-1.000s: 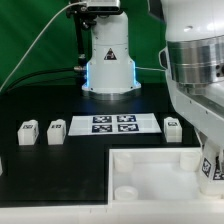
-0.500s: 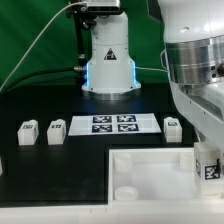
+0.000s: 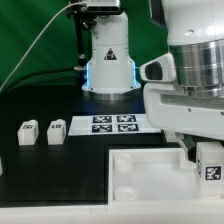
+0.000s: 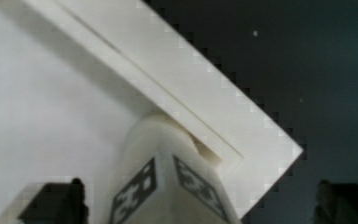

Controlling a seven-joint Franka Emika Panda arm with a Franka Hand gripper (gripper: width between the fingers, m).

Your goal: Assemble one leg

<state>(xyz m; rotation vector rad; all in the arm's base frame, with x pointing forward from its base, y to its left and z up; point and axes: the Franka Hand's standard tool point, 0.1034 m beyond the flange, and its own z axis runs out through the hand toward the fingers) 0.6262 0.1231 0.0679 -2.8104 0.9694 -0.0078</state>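
1. You see the leg (image 3: 209,163) at the exterior frame's lower right, in the tray's (image 3: 150,170) corner.
2. Hand (image 4: 194,205): fingertips flank the leg (image 4: 163,180), but are open; they do not pinch it.
3. The leg looks light, stiff and smooth; grip its flat sides.
4. The tray holds nothing visible but the leg; two legs (image 3: 27,132) (image 3: 56,130) rest on the counter (image 3: 50,100) at left.

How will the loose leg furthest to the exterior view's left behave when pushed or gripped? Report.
The leg looks like rigid moulded plastic, so probably stiff and light. Squat, with flat faces, it would likely slide rather than roll when pushed. Its smooth white surface may be slightly slippery between the fingers.
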